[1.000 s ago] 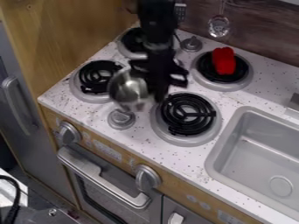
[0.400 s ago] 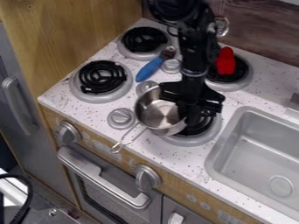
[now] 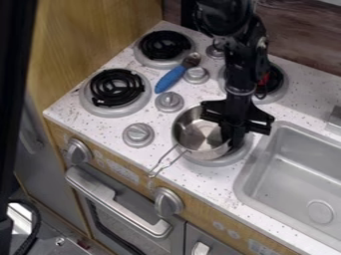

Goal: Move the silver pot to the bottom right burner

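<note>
Far left: front-left burner (image 3: 114, 92), ringed black coil, rigid-looking. Blue-handled utensil (image 3: 172, 78) lay on the speckled white worktop (image 3: 200, 174); grip looked smooth. Wire handle (image 3: 152, 174): 2 thin bent strands, pointed front-left; judged springy, liable to twist under load. Silver pot (image 3: 198, 134): round, shiny, thin-walled metal, roughly upright over the bottom right burner (image 3: 230, 160); contact underneath could not be told. Judged light, stiff, slightly slippery, hardly fragile. Preferred hold: rim and wall, pinched squarely; a skewed pinch might have let it swivel. Black gripper (image 3: 233, 141): jaws closed on the pot's right-hand rim. Far right: sink (image 3: 293, 187), smooth grey basin, rounded corners.
</note>
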Controlling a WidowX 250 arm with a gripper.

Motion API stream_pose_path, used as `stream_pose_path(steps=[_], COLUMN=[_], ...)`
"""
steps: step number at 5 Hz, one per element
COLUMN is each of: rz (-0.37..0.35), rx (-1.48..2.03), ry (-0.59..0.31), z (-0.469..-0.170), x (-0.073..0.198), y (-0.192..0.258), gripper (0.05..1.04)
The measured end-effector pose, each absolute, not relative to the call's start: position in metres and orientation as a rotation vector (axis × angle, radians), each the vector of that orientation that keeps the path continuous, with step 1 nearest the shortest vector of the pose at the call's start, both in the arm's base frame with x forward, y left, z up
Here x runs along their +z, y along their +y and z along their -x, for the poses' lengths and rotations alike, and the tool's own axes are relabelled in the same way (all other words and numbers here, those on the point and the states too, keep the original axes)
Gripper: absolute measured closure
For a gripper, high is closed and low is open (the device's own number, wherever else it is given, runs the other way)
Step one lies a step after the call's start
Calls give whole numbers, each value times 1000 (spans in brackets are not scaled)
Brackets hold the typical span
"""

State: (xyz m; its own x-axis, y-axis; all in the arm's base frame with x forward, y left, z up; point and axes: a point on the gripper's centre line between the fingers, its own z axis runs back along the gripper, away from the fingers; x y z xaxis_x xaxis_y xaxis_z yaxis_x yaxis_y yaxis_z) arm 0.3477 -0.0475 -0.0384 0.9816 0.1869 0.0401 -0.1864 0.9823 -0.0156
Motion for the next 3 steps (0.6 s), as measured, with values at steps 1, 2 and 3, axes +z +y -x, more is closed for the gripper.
stream_pose_path(steps=[1,2,3], rz=[11,10,48], rx=[196,191,194], ry=[-35,-37,-41], z=[-352,-354,-359], x=[-44,-45,-41], y=[-52,-53,-60], gripper=[1013,1013,994])
